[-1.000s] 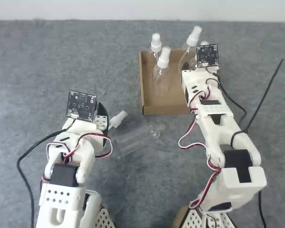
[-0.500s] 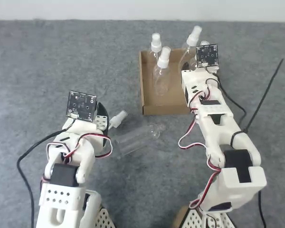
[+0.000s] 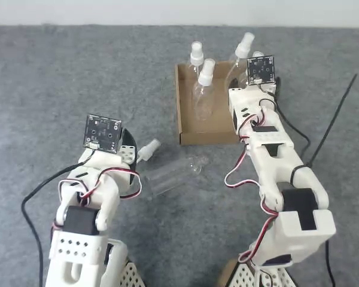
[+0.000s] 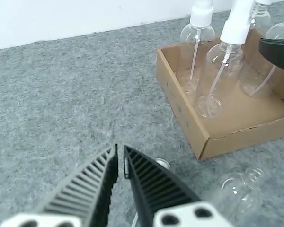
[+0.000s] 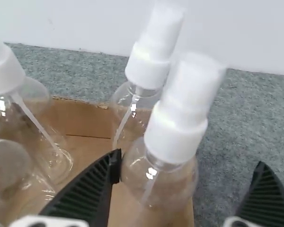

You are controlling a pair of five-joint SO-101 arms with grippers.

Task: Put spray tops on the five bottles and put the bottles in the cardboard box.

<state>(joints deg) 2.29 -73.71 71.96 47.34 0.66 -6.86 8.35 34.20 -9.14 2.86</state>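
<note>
Left gripper [image 4: 121,151]: jaws closed to a thin slit, nothing seen between them, low over the grey carpet [image 3: 78,78].
Loose spray top [image 3: 148,148]: on the carpet, just beside the left gripper.
Uncapped bottle [image 3: 175,173]: on its side on the carpet, near the cardboard box [image 3: 207,139] but outside it.
Right gripper [image 5: 187,163]: jaws wide apart, one either side of a capped bottle [image 5: 163,177].
Cardboard box: holds that bottle and three more capped bottles [image 3: 203,89], all upright.
</note>
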